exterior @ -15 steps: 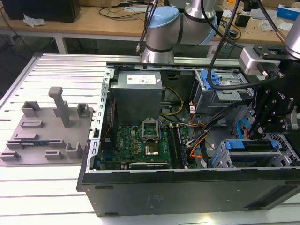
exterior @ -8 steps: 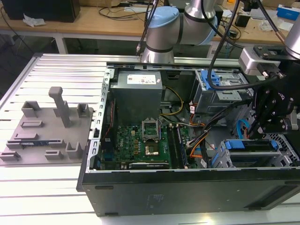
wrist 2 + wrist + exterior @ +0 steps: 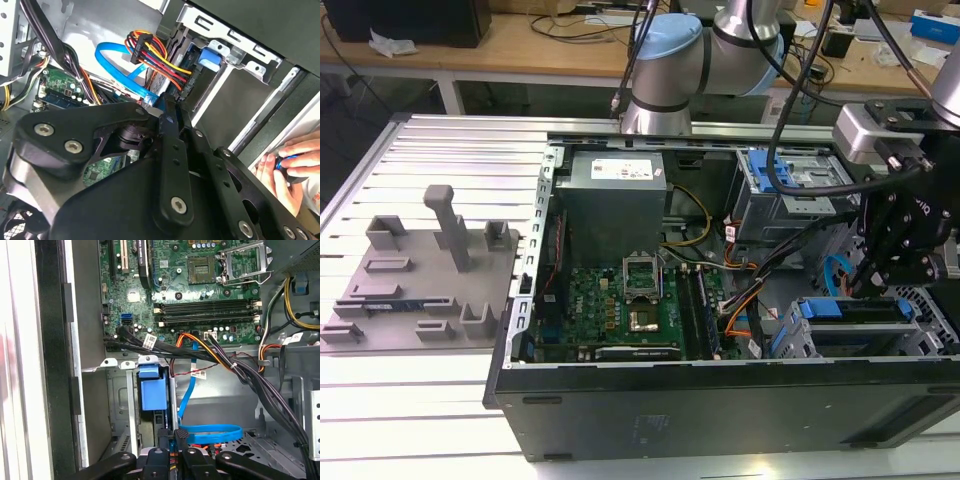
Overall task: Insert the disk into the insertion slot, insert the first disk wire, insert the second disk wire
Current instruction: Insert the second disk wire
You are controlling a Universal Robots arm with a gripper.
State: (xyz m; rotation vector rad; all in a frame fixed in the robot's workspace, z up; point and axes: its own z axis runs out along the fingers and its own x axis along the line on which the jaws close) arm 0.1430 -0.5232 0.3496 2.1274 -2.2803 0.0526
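The disk (image 3: pixel 850 312) lies inside the insertion slot (image 3: pixel 792 340), the low grey cage at the case's front, on the exterior view's right, with its blue caddy edge showing. A bundle of red, yellow and black wires (image 3: pixel 160 62) runs by a black plug into the disk's end (image 3: pixel 176 75). A flat blue wire (image 3: pixel 212 432) loops from the motherboard to my gripper (image 3: pixel 175 432). The gripper (image 3: pixel 162 107) is shut on that wire's end, right at the disk's end beside the black plug. In the exterior view the gripper (image 3: pixel 875 285) hangs just above the cage.
The open black case (image 3: pixel 720 400) holds a motherboard (image 3: pixel 200 285), a grey power supply (image 3: pixel 615 195) and a taller cage with a blue tab (image 3: pixel 790 170). Thick black cables (image 3: pixel 250 375) cross near the gripper. A person's hand (image 3: pixel 287 167) rests outside the case. A grey fixture plate (image 3: pixel 420 280) lies on the exterior view's left.
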